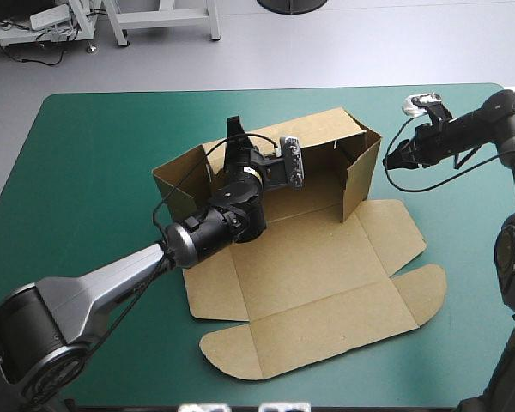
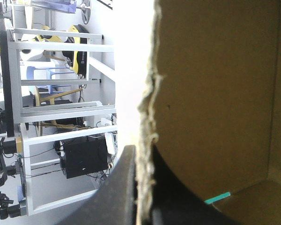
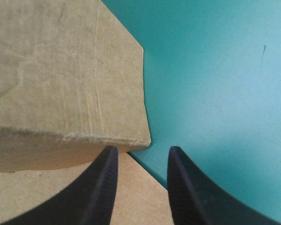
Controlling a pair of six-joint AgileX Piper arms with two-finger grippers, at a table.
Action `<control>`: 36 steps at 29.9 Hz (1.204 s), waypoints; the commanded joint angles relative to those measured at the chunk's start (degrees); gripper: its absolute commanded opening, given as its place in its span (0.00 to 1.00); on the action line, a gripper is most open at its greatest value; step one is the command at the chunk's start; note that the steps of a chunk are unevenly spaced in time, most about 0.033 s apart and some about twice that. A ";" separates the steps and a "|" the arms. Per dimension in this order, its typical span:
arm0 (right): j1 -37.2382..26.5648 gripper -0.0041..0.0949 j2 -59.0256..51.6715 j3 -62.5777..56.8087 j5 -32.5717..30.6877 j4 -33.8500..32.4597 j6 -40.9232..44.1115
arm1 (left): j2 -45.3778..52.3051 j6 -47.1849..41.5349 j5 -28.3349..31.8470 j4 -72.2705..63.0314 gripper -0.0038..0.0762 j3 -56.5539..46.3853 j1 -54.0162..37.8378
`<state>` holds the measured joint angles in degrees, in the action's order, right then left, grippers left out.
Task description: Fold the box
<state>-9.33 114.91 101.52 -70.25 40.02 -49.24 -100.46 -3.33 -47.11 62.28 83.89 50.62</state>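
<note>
While left end effector (image 1: 233,139) pinches the half-raised box (image 1: 313,275), right end effector (image 1: 390,158) stands open.

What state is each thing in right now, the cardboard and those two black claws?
Brown cardboard box: far walls raised, near panels lying flat.
Left gripper, black fin-shaped fingers: shut on a raised wall's edge.
Right gripper: open, beside the right wall's corner, holding nothing.
</note>
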 commanded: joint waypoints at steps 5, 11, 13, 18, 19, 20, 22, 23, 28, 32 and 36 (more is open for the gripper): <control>1.52 0.37 -4.10 -2.00 -1.31 2.66 -5.19 | 1.80 -1.37 0.00 -3.26 0.04 1.04 0.35; 1.52 0.37 -4.82 -2.00 -1.31 5.56 -9.87 | 1.80 -1.37 0.24 -3.26 0.04 1.04 0.35; 1.52 0.37 -4.94 -2.00 -1.31 6.38 -10.52 | 1.80 -1.37 0.24 -3.26 0.04 1.04 0.35; 1.52 0.37 -4.94 -2.00 -1.31 7.01 -11.49 | 1.80 -1.37 0.24 -3.26 0.04 1.04 0.35; 1.52 0.37 -4.94 -2.00 -1.31 7.26 -11.49 | 1.80 -1.37 0.24 -3.26 0.04 1.04 0.35; 1.52 0.37 -4.94 -2.00 -1.31 7.59 -12.06 | 1.80 -1.37 0.24 -3.26 0.04 1.04 0.35; 1.99 0.37 -4.94 -2.00 -1.31 8.04 -13.47 | 1.80 -1.37 0.24 -3.26 0.04 1.04 0.35; 2.44 0.37 -4.94 -2.00 -1.31 8.16 -13.88 | 1.80 -1.37 0.24 -3.26 0.04 1.04 0.35; 6.15 0.37 -4.94 -2.00 -1.31 7.85 -16.54 | 1.80 -1.37 0.90 -3.26 0.04 1.04 0.35; 7.79 0.37 -4.94 -2.00 -1.31 7.85 -16.82 | 1.80 -1.37 1.29 -3.26 0.04 1.04 0.35; 7.79 0.37 -4.94 -2.00 -1.31 7.63 -15.41 | 1.80 -1.37 1.29 -3.26 0.04 1.04 0.35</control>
<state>-1.91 113.53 98.22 -70.86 43.64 -65.23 -100.55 -3.45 -46.77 62.00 83.89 50.62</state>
